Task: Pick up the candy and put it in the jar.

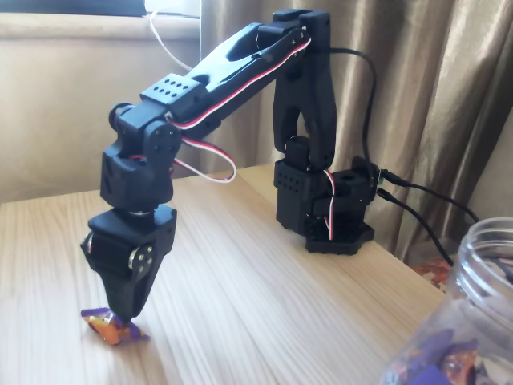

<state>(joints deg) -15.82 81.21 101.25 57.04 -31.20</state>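
Grasping comes first: my gripper (pixel 122 314) is down on the candy (pixel 114 326) on the bench (pixel 240 273), its jaws apparently closed around it. Next I'd lift and carry it right to the jar (pixel 469 321).

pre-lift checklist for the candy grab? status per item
1. Gripper down on the candy: ok, its tip meets the wrapper.
2. Jaws closed on the candy: cannot tell, the tip hides the contact.
3. Candy lying flat on the wooden table: ok.
4. Jar upright with no lid on its mouth: ok.
5. Table between candy and jar free of obstacles: ok.
6. Cables at the arm's base out of the path: ok.
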